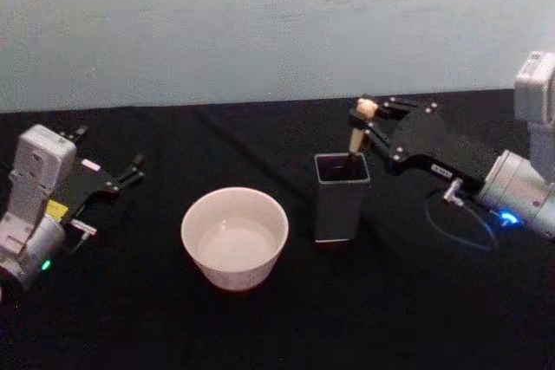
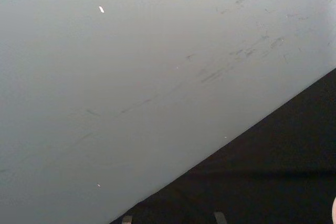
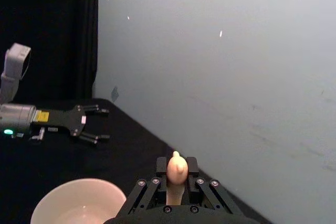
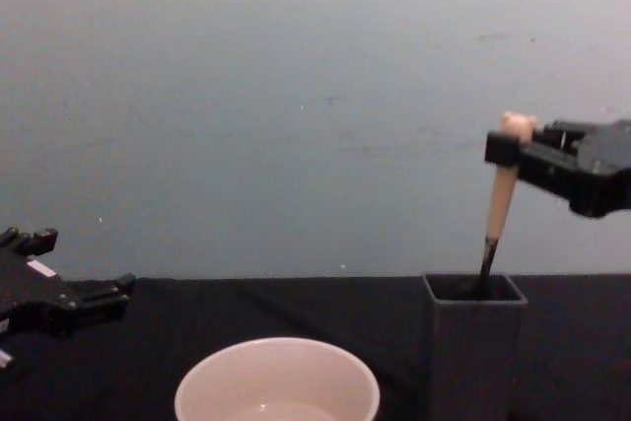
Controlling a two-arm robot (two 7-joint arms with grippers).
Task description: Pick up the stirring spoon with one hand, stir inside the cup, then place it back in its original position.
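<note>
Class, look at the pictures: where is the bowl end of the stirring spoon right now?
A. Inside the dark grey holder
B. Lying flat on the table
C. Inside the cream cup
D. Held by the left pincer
A: the stirring spoon stands tilted with its dark neck going down into the dark grey holder, the right pincer shut on its handle just under the bear head.

A black tablecloth [image 1: 260, 335] meets a pale blue-grey wall [image 1: 260, 23].
</note>
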